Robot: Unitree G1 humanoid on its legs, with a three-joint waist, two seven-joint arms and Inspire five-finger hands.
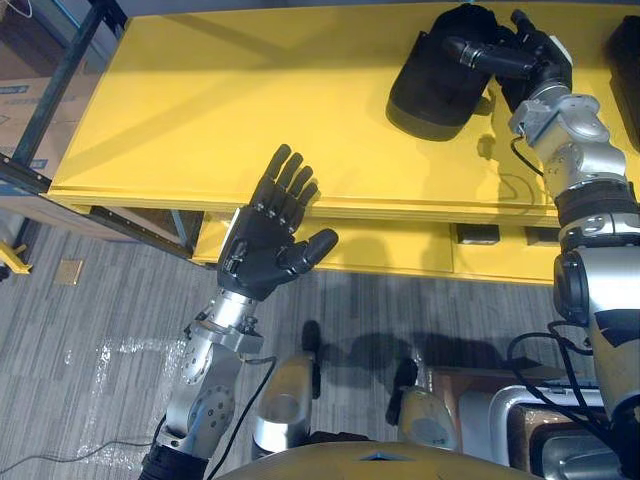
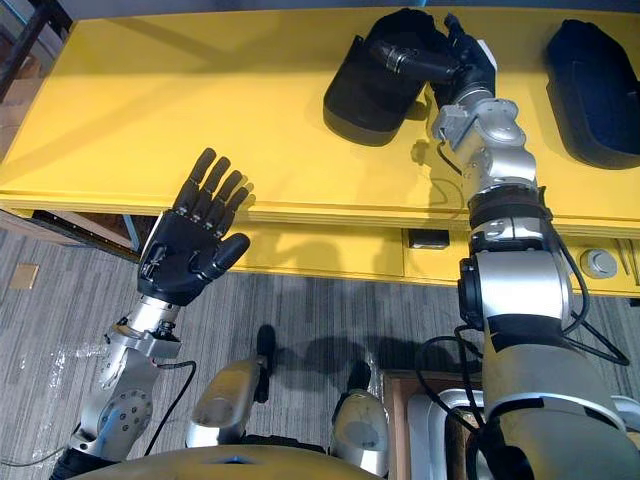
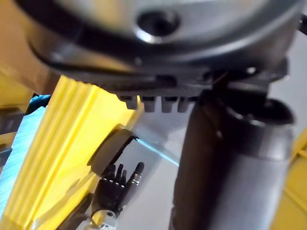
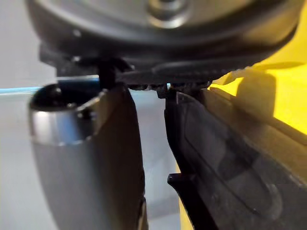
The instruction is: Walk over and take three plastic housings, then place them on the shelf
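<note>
My right hand (image 2: pixel 468 68) is up at about 1 o'clock in the head view. Its thumb is laid across the top of a black plastic housing (image 2: pixel 365 95) and its fingers are spread open beside it, so I read it as not gripping that piece. The left hand (image 1: pixel 262 245) hangs at about 9 o'clock off the front lip, fingers straight and spread, holding nothing.

The yellow shelf (image 1: pixel 220 110) fills the upper half of the view, with bare board running from 9 to 12 o'clock. This housing appears to sit flat on that board. A second housing (image 2: pixel 595 90) lies at 3 o'clock from it, well apart, at the edge of the right eye view. In the right wrist view, the dark shell sits just beside my thumb with the yellow board behind it.

I judge this to be the placing step: one housing is already down and this one is down too. I can't see a third from here.

Next I'd ease the open hand away without dragging the shell. Then I'd lift the hand straight up and back toward 6 o'clock, clear of the lip. The risk I see is a finger catching the rim and skidding the housing across the smooth board.
</note>
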